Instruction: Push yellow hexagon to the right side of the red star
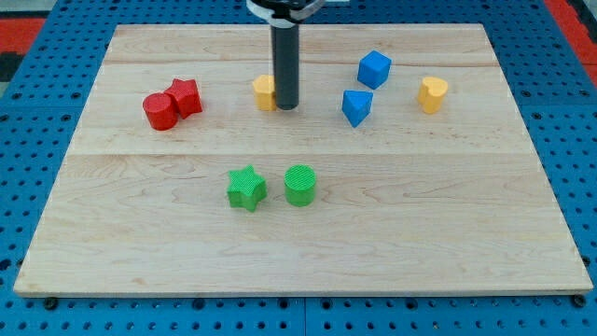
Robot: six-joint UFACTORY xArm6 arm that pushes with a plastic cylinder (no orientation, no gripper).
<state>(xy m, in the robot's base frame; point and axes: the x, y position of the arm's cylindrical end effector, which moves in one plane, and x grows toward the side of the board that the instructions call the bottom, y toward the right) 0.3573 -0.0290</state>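
The yellow hexagon [265,91] lies near the view's top centre, partly hidden behind my rod. My tip [285,105] rests on the board right against the hexagon's right side. The red star [186,96] sits to the view's left of the hexagon, about a block's width of bare board between them. A red cylinder [160,111] touches the star's lower left side.
A blue cube [374,69] and a blue wedge-like block [355,106] lie right of my tip. A second yellow block [432,94] lies further right. A green star [246,189] and green cylinder [300,185] sit at the board's [298,252] middle.
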